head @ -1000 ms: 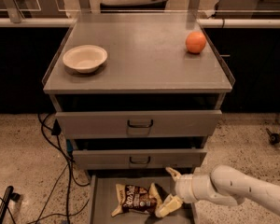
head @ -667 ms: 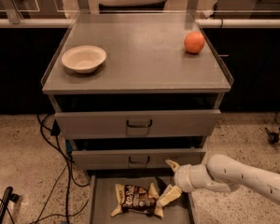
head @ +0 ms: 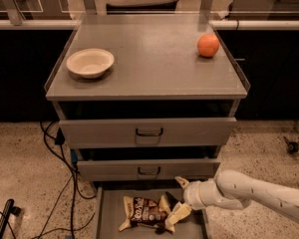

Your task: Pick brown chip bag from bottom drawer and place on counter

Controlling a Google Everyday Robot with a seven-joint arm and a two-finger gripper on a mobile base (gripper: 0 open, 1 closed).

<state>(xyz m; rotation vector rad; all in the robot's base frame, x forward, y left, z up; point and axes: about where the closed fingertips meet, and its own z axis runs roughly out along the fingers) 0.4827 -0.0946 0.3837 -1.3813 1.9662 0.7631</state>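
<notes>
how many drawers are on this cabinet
3: the upper handled drawer, the middle handled drawer below it, and the bottom drawer pulled out at floor level, holding the brown chip bag. The pincer is at the bag's right end, open.

The gripper (head: pixel 173 202) is sliding left over the bottom drawer (head: pixel 105 208), its spread fingers coming up against the right end of the brown chip bag (head: pixel 142 212).

The claw (head: pixel 178 199), below the front edge of the tabletop (head: pixel 149 78), hides the right end of the brown chip bag (head: pixel 142 213) (contact unclear). The bottom drawer (head: pixel 109 210) runs off the view's lower edge, the arm (head: pixel 269 195) off its right.
</notes>
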